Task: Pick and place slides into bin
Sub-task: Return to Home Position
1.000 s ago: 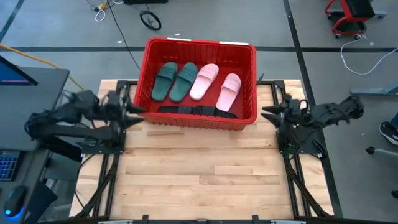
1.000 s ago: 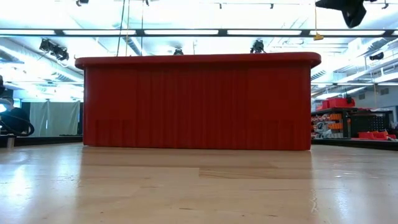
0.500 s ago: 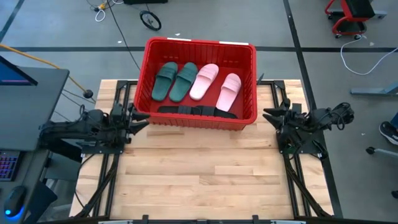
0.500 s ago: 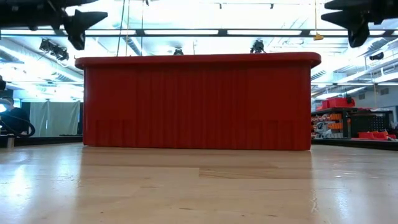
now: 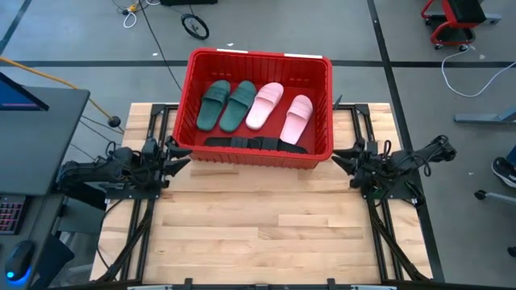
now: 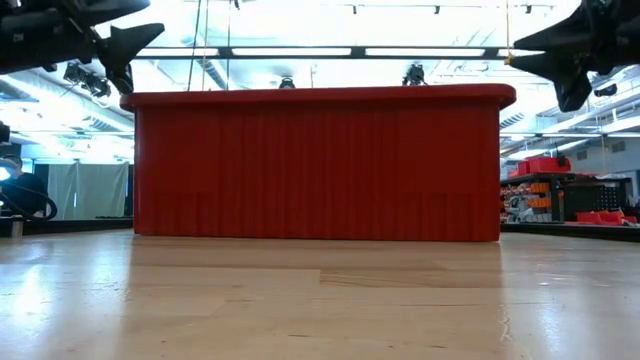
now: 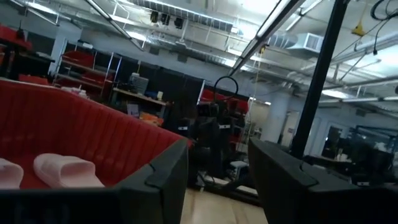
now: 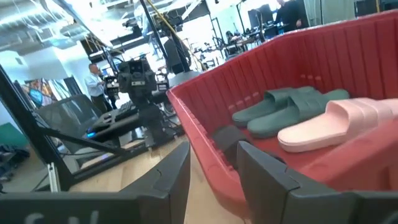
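The slides [image 5: 264, 105] lay inside the bin [image 5: 258, 157] on the bench [image 5: 258, 217]; left jaws and right jaws gaped open beside its near corners.

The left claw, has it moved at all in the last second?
Yes. In the high view the left claw has shifted from beside the left wall of the bin to its near left corner.

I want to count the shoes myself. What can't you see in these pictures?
Low view: the bin's red wall hides every slide.
High view: the black slides lie dark against the near wall; their number is unclear.
Left wrist view: only pink slides show; the left pincer and the edge hide the others.
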Robot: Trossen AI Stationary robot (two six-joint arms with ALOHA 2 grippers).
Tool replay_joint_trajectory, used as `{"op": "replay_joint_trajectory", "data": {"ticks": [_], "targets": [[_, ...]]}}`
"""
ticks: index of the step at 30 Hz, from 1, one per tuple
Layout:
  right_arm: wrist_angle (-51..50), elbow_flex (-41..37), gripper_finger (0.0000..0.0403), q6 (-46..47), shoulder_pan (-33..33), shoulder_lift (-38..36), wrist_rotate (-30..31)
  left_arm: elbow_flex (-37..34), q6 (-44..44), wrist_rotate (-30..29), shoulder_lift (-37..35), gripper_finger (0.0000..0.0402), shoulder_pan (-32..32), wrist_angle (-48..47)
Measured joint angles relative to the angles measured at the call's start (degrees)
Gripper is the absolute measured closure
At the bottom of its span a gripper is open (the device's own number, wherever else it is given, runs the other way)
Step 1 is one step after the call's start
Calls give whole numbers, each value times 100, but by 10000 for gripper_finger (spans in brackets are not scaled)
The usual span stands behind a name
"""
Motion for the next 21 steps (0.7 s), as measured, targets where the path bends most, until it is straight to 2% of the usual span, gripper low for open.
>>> {"op": "replay_joint_trajectory", "data": {"ticks": [8, 11, 14, 21], "targets": [[543, -469, 265, 306, 0, -22, -42, 0, 57, -3, 2, 222, 0, -81], [785, -558, 265, 198, 0, -22, -401, 2, -48, -8, 2, 221, 0, -70], [801, -557, 265, -26, 0, -22, -777, 2, -85, -7, 2, 224, 2, -75], [452, -557, 265, -92, 2, -22, -815, 4, 59, 7, 13, 229, -1, -227]]}}
